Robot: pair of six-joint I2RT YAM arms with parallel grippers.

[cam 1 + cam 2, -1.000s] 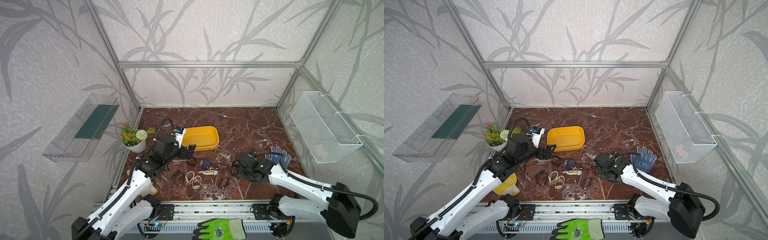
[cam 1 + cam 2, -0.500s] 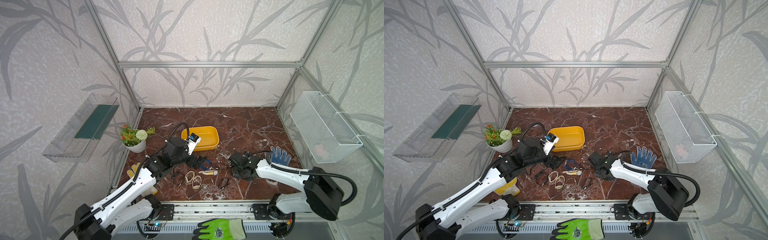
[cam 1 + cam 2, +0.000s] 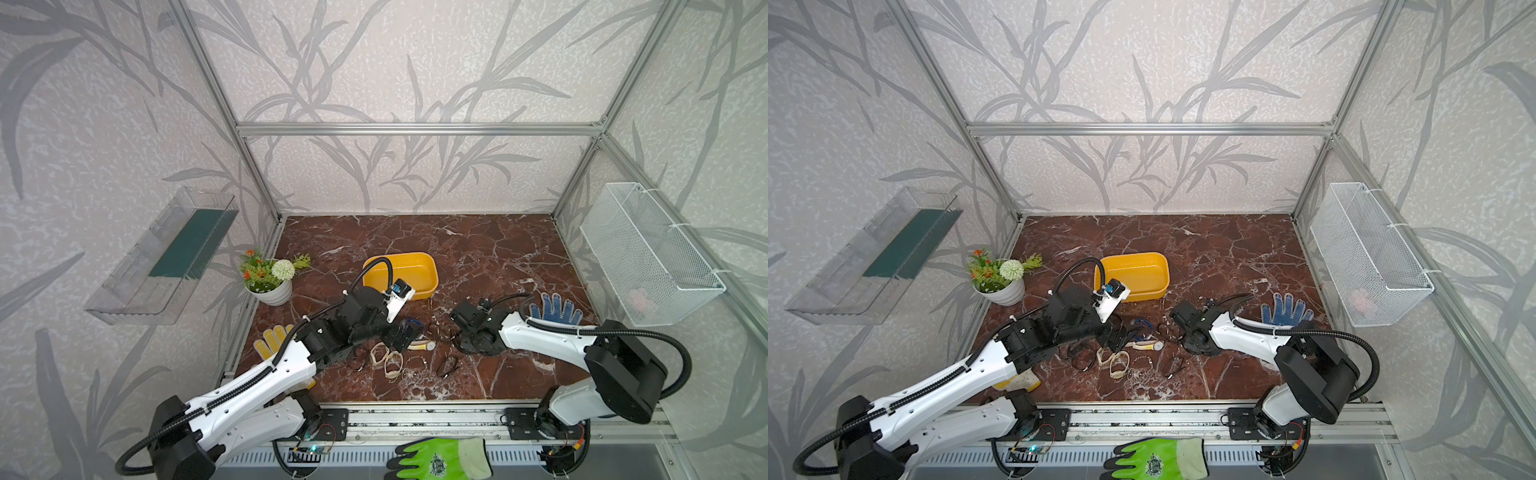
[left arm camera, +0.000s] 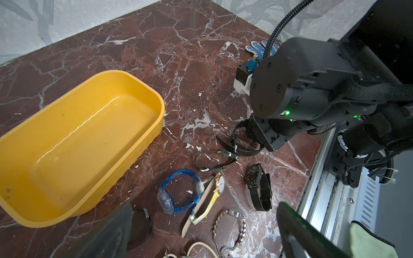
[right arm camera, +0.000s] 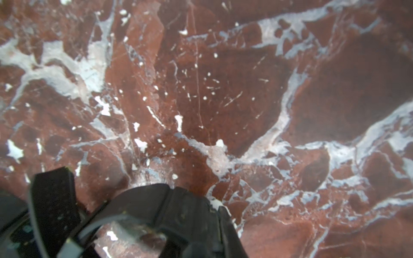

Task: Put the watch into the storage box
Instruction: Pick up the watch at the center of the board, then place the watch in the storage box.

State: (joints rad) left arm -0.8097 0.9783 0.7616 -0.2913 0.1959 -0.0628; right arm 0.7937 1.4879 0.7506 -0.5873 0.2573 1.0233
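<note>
- The watch in play, a black watch with a perforated black strap (image 4: 243, 152), lies on the red-brown marble tabletop (image 4: 178, 55). It sits at the edge of the scatter of watches, apart from the box and not yet lifted.
- The right claw (image 4: 247, 134) is down on it. It has edged in toward the pile and its jaws have drawn in from wide to narrow around the strap loop. Whether they really pinch the strap, I cannot tell.
- The left claw (image 4: 204, 204) has come away from the box's end and now hangs over the other watches, jaws spread wide and holding nothing.
- Below it lie a translucent blue plastic watch (image 4: 178, 192) and a white-faced watch on a cream strap (image 4: 212, 194), both untouched.
- The storage box, a shallow yellow plastic tub with rounded corners (image 3: 415, 272), stands empty just beyond the watches, as the left wrist view also shows.
- So the pick looks to be happening right now, on the right side. Lift and carry are still to come.
- The strap is limp and may slip or trail, and the left arm sits close to the path toward the box.
</note>
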